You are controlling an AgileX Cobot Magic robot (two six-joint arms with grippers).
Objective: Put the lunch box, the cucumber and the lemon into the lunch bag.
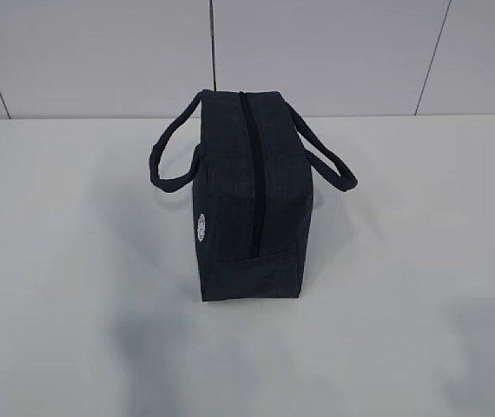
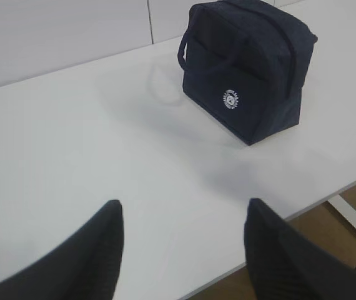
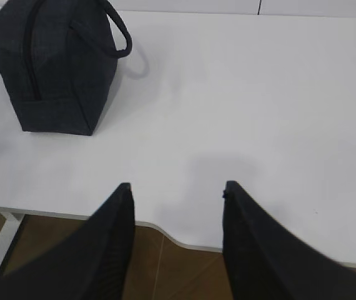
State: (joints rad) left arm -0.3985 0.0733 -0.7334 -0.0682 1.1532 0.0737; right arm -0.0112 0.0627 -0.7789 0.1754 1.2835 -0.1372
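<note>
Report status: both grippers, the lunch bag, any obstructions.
Left gripper open, empty, above table near edge. Right gripper open, empty. Lunch bag upright, zipper shut, both handles out to the sides. Nothing else on the table.

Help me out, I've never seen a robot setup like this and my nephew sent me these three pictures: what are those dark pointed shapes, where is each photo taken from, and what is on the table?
The machine is a robot with two arms, each ending in a two-fingered gripper. One picture comes from a camera in front, looking down at a slant. It shows a dark navy lunch bag standing zipped shut on a white table. The other two pictures come from cameras on the arms' wrists. The dark pointed shapes are the fingers of the left gripper and the right gripper. Both are open and hold nothing. The same bag appears in both wrist pictures, showing a round white logo on one side. No lunch box, cucumber or lemon is in view.
</note>
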